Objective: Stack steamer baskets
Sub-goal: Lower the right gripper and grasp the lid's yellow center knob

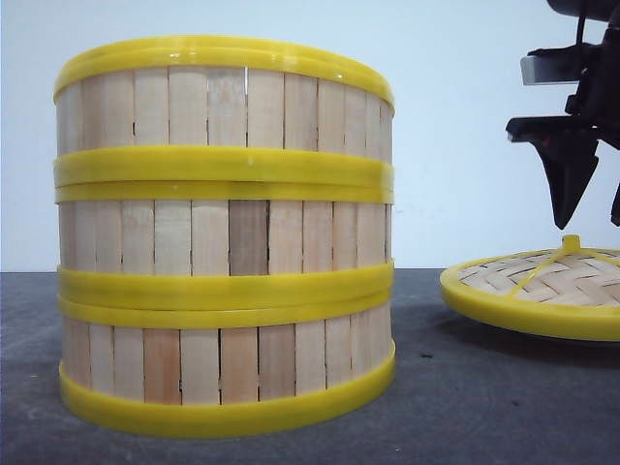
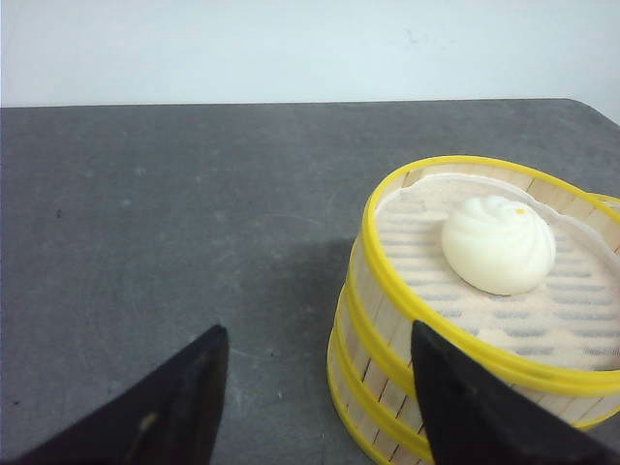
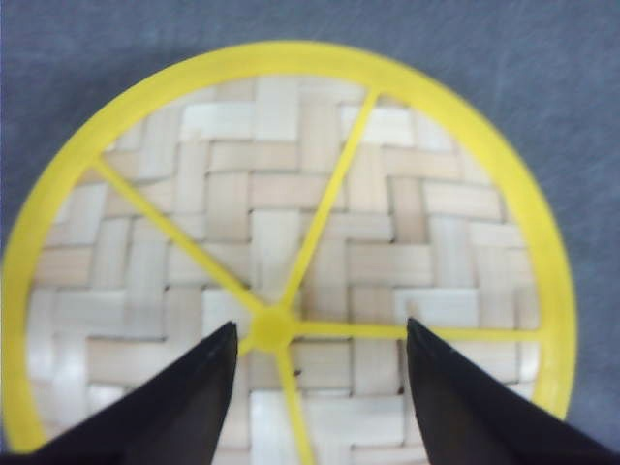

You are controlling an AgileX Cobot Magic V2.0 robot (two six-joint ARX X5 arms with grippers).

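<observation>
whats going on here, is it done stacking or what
The three steamer baskets already stand stacked in one column on the dark table, with a white bun in the open top one. The right gripper hovers open above the woven lid, around its center knob, not gripping yet. The left gripper is open and empty beside the stack.

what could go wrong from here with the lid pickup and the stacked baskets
The right end effector hangs open straddling the lid's small central knob; closing off-centre may slip off it. The lid sits flat in the front view, but it might swing once lifted. The three steamer baskets stand tall, with a bun in the top one; a bump could shift them.
</observation>
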